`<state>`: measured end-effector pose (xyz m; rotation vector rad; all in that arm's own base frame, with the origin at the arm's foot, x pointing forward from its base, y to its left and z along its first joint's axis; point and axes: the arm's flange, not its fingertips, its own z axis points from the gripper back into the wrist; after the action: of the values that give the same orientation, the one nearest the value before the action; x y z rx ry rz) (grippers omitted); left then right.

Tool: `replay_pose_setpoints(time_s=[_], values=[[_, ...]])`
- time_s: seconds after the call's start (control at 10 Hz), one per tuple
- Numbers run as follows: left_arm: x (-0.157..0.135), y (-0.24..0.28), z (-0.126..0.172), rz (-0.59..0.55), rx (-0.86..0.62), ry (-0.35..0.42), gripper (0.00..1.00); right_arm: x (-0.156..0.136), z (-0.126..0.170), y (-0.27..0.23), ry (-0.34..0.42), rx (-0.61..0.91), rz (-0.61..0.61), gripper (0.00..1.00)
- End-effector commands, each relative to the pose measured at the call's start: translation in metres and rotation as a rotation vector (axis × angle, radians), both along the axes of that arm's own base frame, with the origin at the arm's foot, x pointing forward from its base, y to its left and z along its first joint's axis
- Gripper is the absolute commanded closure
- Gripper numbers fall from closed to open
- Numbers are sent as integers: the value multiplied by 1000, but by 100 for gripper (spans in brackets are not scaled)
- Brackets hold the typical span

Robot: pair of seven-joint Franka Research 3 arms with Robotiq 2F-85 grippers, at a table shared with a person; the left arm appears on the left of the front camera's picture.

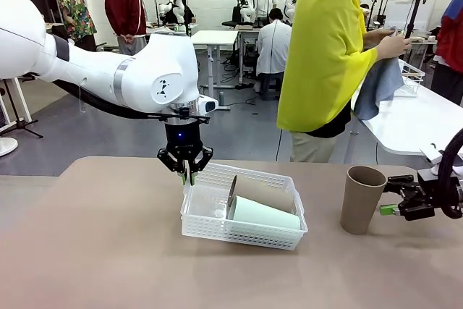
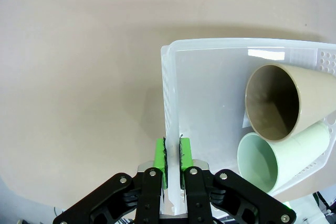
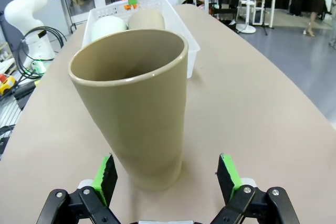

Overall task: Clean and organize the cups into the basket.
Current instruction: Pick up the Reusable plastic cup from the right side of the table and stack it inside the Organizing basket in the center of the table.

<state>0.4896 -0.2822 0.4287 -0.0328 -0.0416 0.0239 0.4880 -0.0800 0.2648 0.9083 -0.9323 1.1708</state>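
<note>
The white basket (image 1: pixel 210 231) sits mid-table with a mint green cup (image 1: pixel 265 215) and a brown cup (image 1: pixel 266 194) lying on their sides inside. My left gripper (image 1: pixel 187 174) is shut on the basket's left rim; in the left wrist view the gripper (image 2: pixel 172 157) pinches the thin wall (image 2: pixel 171 103) between green pads, beside the brown cup (image 2: pixel 273 103) and the mint cup (image 2: pixel 258 167). Another brown cup (image 1: pixel 361 199) stands upright to the right. My right gripper (image 1: pixel 389 197) is open just right of it. In the right wrist view the gripper (image 3: pixel 166 167) has its pads either side of that cup (image 3: pixel 134 108), apart from it.
A person in a yellow top (image 1: pixel 325 48) stands beyond the far edge, turned to another table. In the right wrist view the basket (image 3: pixel 181 32) lies past the upright cup, with bare tabletop (image 3: pixel 252 108) to the right. The near table (image 1: pixel 108 251) is bare.
</note>
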Motion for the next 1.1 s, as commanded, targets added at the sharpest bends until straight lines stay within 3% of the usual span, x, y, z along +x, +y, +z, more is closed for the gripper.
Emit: replay_pose_setpoints(time_s=[0.0, 0.8, 1.0], values=[[-1, 0, 0, -3, 3, 0, 100, 7, -6, 14, 25, 26, -8, 0], [-1, 0, 0, -3, 3, 0, 100, 10, -15, 60, 58, 21, 80, 0], [-1, 0, 0, -3, 3, 0, 100, 9, -15, 69, 36, 38, 123, 0]])
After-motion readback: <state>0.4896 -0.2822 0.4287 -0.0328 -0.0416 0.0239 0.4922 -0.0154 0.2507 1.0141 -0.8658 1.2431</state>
